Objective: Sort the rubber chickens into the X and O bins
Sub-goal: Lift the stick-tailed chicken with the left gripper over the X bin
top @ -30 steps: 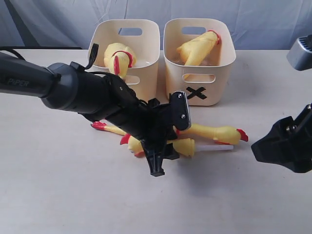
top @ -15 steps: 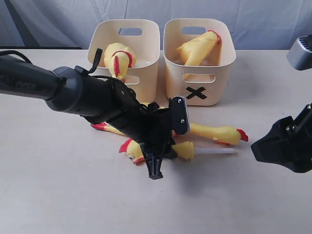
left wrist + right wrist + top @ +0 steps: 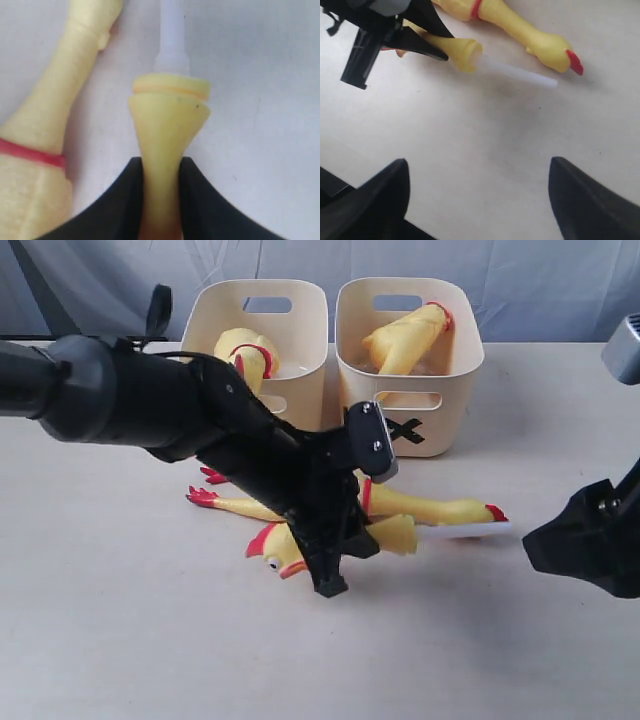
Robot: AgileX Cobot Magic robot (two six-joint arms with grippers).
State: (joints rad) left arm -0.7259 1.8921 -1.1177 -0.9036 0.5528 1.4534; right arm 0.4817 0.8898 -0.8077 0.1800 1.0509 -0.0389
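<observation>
My left gripper is shut on a yellow rubber chicken low over the table. Its red-combed head points left and a white tube sticks out of its other end. A second chicken lies on the table just behind it. The X bin holds one chicken. The matching bin to its left holds another chicken, and my left arm hides its mark. My right gripper hangs open over bare table at the right.
Both bins stand side by side at the back of the beige table. A grey cloth backdrop hangs behind them. My left arm stretches across the left half, in front of the left bin.
My left arm has swung up and the gripper has shifted with the chicken in it. The chicken's head shows more and the white tube's tip has moved right. The right gripper has hardly moved.
</observation>
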